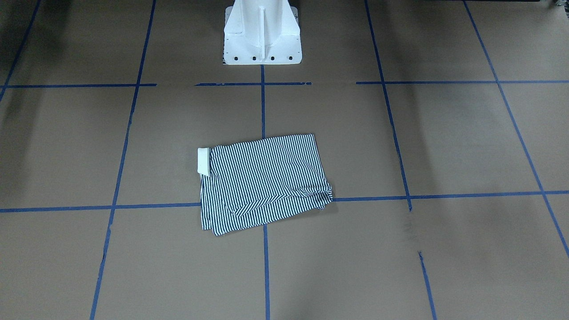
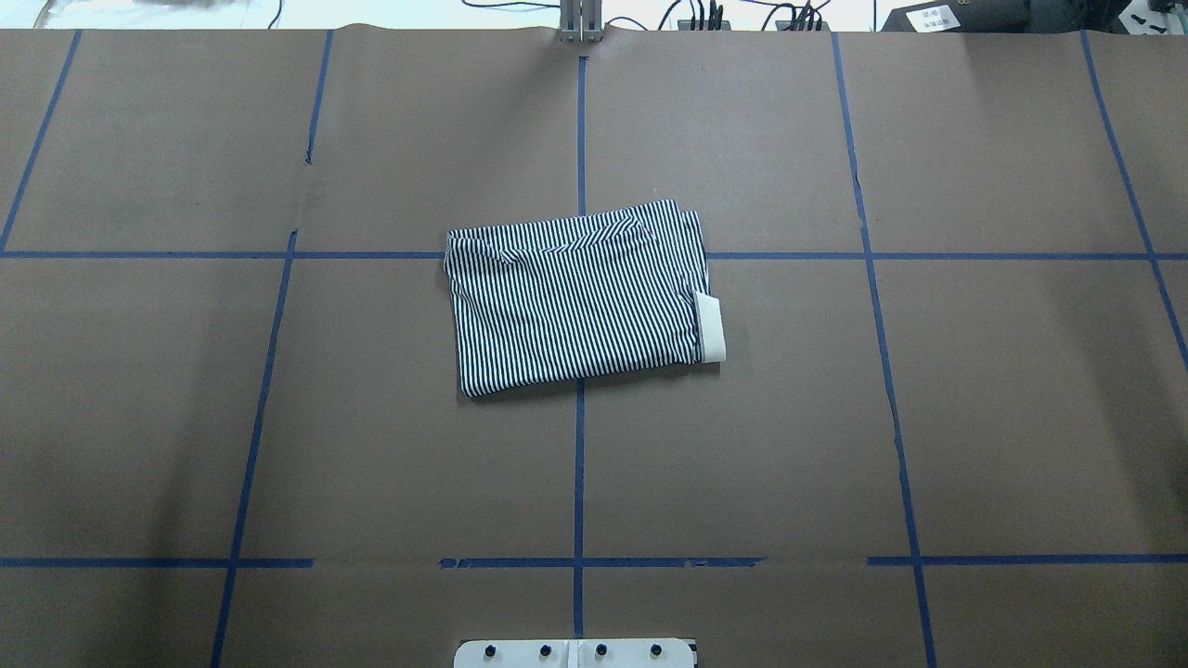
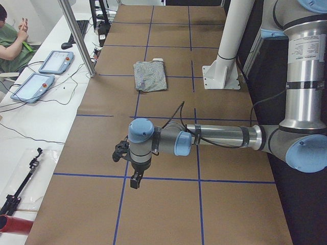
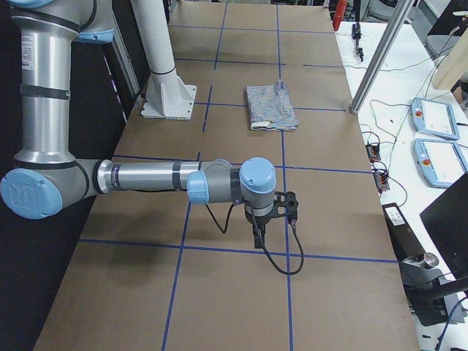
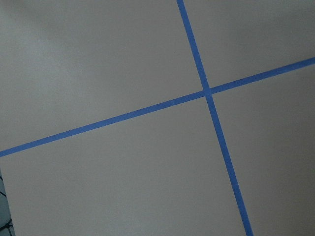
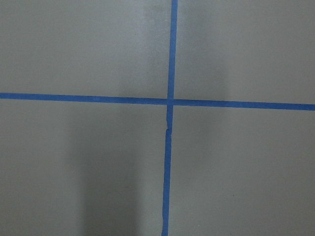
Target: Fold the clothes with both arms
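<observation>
The striped polo shirt (image 1: pixel 262 182) lies folded into a flat rectangle at the table's middle, its cream collar (image 1: pixel 203 161) sticking out at one end. It also shows in the overhead view (image 2: pixel 575 297), the left view (image 3: pixel 149 75) and the right view (image 4: pixel 270 104). My left gripper (image 3: pixel 135 181) hangs over bare table far from the shirt, toward the table's left end. My right gripper (image 4: pixel 257 238) hangs over bare table toward the right end. Both show only in the side views, so I cannot tell whether they are open or shut. Neither touches the shirt.
The white pedestal base (image 1: pixel 262 35) stands at the robot's side of the table (image 2: pixel 278 417), which is brown with blue tape lines. An operator (image 3: pixel 10 41), teach pendants (image 3: pixel 56 61) and a metal post (image 3: pixel 76 35) are on the far side bench.
</observation>
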Robot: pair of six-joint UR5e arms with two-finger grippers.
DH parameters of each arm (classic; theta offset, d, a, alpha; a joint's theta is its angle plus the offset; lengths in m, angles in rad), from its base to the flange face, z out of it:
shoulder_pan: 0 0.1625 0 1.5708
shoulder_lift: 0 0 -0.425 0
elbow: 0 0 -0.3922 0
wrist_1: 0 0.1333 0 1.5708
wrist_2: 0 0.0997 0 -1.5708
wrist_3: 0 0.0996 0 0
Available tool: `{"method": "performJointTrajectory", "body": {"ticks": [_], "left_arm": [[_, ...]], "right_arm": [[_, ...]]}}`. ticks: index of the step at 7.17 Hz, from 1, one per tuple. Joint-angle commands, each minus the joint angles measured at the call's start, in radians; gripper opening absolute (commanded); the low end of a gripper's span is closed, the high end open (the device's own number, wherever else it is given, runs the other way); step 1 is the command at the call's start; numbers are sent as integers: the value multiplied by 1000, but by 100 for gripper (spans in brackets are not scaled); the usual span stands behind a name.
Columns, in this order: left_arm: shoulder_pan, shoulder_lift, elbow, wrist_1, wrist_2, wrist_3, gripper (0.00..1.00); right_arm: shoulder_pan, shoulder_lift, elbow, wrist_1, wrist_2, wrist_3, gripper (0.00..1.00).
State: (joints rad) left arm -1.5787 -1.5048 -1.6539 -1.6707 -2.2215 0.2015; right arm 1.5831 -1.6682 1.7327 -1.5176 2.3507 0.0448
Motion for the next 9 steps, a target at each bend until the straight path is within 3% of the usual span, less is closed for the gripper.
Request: {"method": "performJointTrajectory", "body": {"ticks": [1,3,9], "left_arm": [[0,0,6,0,-15,-96,100],[-1,5,8,0,-36,-271,100],[0,5,9,-9,-35,-267,100]], "right_arm": [[-5,-1,-11,0,1,3,100],[-5,-1,-12,2,2,6,100],[-5,-1,-13,0,2,6,100]]}}
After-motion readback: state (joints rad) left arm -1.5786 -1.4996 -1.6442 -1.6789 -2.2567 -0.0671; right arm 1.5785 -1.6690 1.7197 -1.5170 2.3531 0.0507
